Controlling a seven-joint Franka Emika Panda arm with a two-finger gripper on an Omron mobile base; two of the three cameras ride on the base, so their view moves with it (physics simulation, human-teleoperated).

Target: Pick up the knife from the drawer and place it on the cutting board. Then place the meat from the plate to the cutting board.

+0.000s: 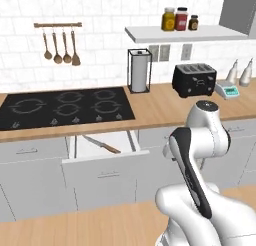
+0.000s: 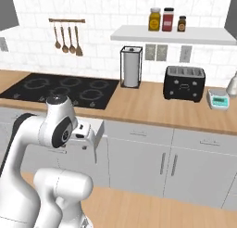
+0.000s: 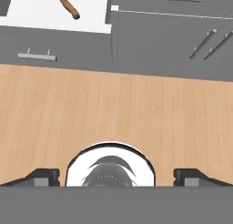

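**Drawer open, knife inside, my end effector spread wide and empty**

My end effector (image 3: 116,175) points down at the wooden floor (image 3: 113,114), its two dark fingertips (image 3: 43,176) standing far apart at the bottom of the hand view with nothing between them. It holds nothing and touches nothing.

The drawer (image 1: 102,152) is pulled out from under the tabletop (image 1: 160,107), just below the right part of the black cooktop (image 1: 65,107). Its white inside is exposed and its light grey front panel carries a slim bar handle. The knife (image 1: 101,144) lies flat on the drawer's white bottom, set on a diagonal: silver blade toward the back left, brown wooden handle toward the front right. In the hand view the knife (image 3: 65,4) shows at the top left, well apart from my fingertips, with the drawer (image 3: 54,11) and its handle bar just below it.

From the right base view, the drawer (image 2: 95,132) juts out beside my arm's upper joint, which covers most of it.

On the tabletop stand a paper towel holder (image 1: 139,70), a black toaster (image 1: 194,80) and a small scale (image 1: 227,90). Wooden utensils (image 1: 60,47) hang on a rail on the tiled wall, and three jars (image 1: 180,19) sit on the shelf (image 1: 185,34) above the toaster.
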